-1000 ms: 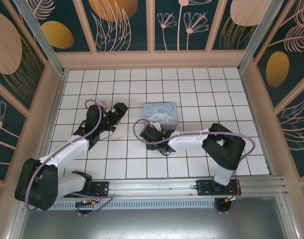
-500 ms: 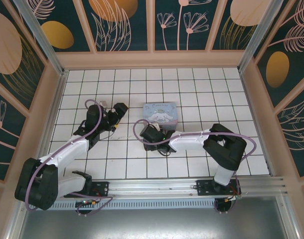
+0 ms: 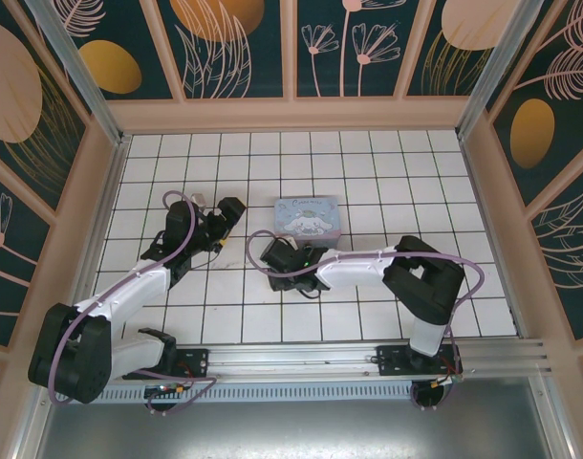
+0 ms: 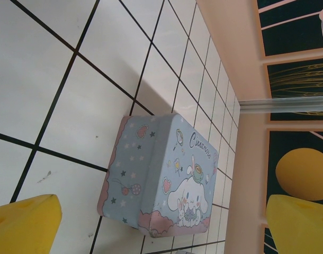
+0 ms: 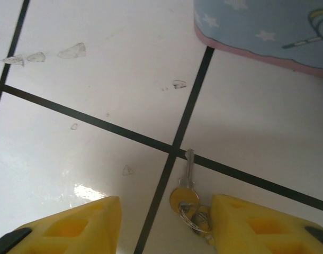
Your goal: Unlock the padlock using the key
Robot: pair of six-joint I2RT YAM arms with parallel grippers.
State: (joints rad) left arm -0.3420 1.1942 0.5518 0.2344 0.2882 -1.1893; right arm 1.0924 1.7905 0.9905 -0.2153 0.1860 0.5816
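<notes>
The key (image 5: 186,186), small and silvery with a brassy round head on a wire ring (image 5: 196,216), lies flat on the white tile floor beside a black grout crossing. My right gripper (image 5: 164,218) is open low over it, with the key between the yellow fingers and close to the right one; the ring touches that finger. From above, the right gripper (image 3: 275,254) sits just in front of the tin box. My left gripper (image 4: 161,227) is wide open and empty, pointing at the tin box; from above the left gripper (image 3: 225,222) hovers left of the tin box. The padlock is out of view.
A pastel blue-and-pink cartoon tin box (image 3: 309,217) stands on the tiles mid-table; this tin box (image 5: 267,26) is just beyond the key, and the tin box (image 4: 161,174) faces the left wrist camera. Peach walls (image 3: 291,115) enclose the floor. Small clear scraps (image 5: 71,51) dot the tile.
My right gripper has slid a little to the left along the floor in front of the tin box. The left arm has stayed still.
</notes>
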